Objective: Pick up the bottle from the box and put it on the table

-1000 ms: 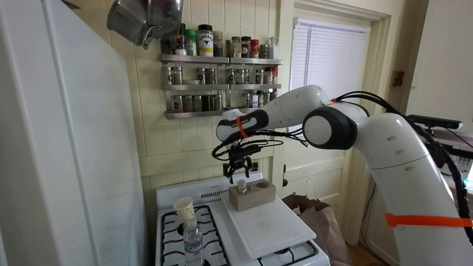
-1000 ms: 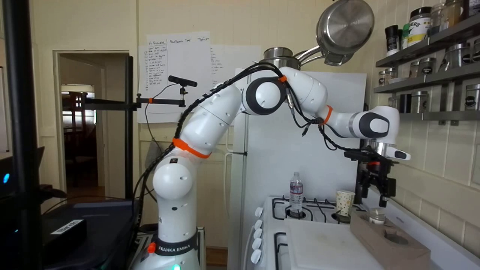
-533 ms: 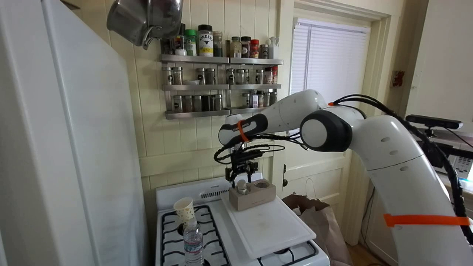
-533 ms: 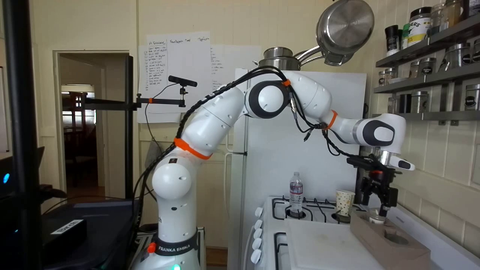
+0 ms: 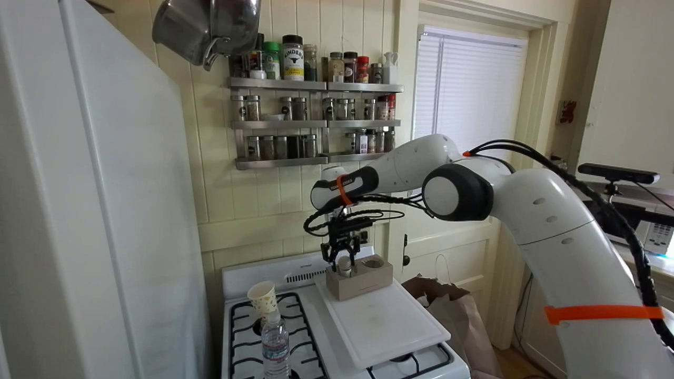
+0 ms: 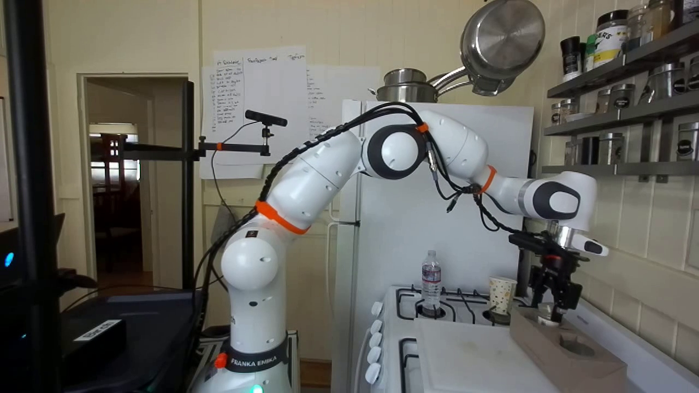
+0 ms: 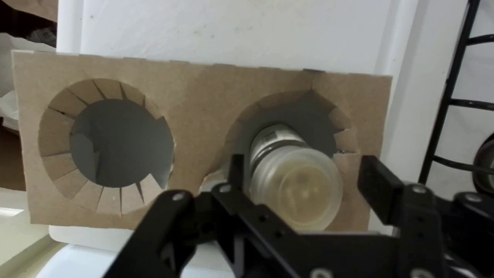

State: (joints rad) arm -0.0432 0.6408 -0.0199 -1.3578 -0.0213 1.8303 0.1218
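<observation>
Jar reads KINDERS, arm base FRANKA EMIKA; jaws flank bottle.

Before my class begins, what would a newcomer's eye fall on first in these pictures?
Probably the big white robot arm, reaching over the stove in both exterior views. Next, in the wrist view, comes the open black gripper, straddling the small bottle in one round hole of the tan box. A shiny steel pan near the top of an exterior view may also catch the eye.
</observation>
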